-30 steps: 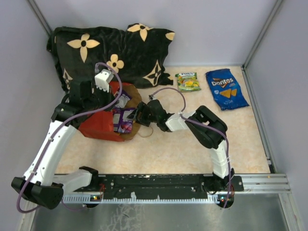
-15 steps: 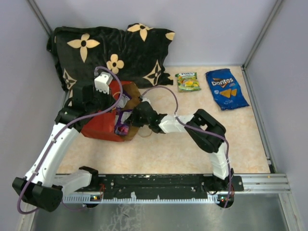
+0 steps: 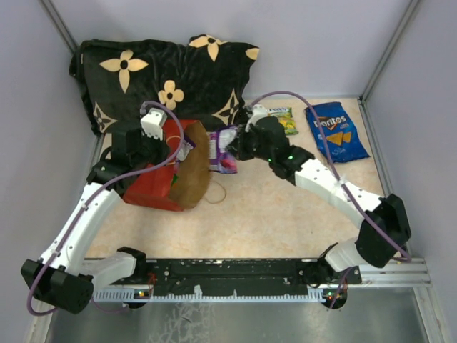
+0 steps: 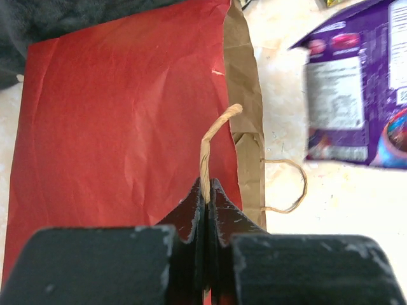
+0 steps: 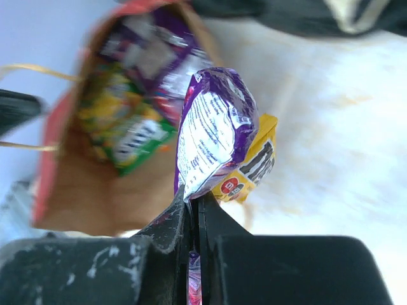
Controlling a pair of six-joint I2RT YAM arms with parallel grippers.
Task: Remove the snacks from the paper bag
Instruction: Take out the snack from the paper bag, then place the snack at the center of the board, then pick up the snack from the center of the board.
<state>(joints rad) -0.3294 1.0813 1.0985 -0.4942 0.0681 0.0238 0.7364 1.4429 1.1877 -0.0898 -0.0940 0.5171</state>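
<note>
Two claws are busy on the tan surface. Farthest left, the black flower-patterned pillow lies against the back wall. The red paper bag lies on its side just in front of it, mouth toward the right and brown lining showing. The left claw is pressed together on one tan cord handle, lifting it off the red panel. The other cord loop lies slack on the surface by the mouth. From the right wrist, a green packet and a purple packet show inside the mouth, both blurred.

Just right of the mouth and outside it, the right claw pinches a purple candy pouch by one edge. A small yellow M&M's packet sits against the back of that pouch; whether the claw grips it too, I cannot tell.

Further right, a green candy pouch lies flat near the back wall, partly hidden by the right arm. The blue Doritos bag lies flat just beside it, nearest the right wall.
</note>
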